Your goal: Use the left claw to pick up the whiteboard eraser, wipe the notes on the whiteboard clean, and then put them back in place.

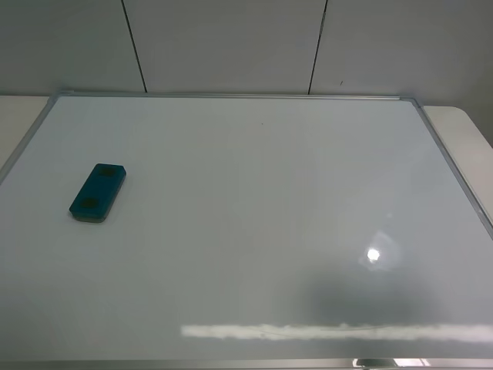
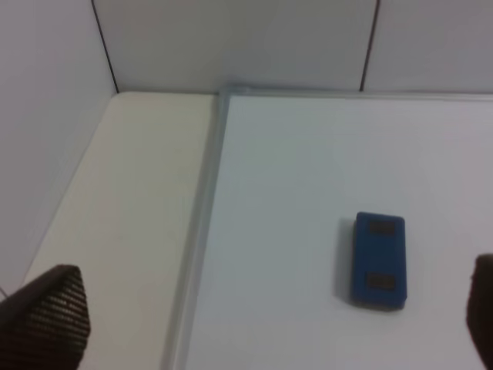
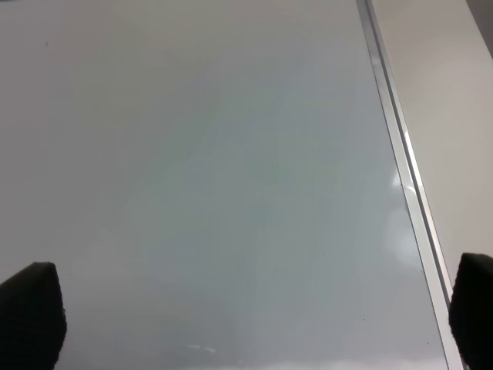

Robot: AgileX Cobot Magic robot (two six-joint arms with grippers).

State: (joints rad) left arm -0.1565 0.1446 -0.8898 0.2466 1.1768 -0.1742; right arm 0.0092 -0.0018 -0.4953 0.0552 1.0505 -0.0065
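- Eraser (image 1: 98, 192) lies flat on the whiteboard (image 1: 254, 231), left side in the high view, near the left frame edge but not touching it; long axis tilted, two dark patches facing up.
- Same eraser in the left wrist view (image 2: 379, 260), sitting free, nothing touching it.
- Left claw (image 2: 262, 316): jaws spread wide, holding nothing; only two dark fingertips (image 2: 48, 316) show at the frame edges, eraser lies between and beyond them.
- Right gripper (image 3: 254, 320): also wide apart, holding nothing, over the board near its right frame rail (image 3: 400, 166).
- Board surface reads plain white with glare spots; one tiny dark speck near the far edge.
- Pale table (image 2: 131, 208) borders the board; panelled wall (image 1: 231, 42) behind.
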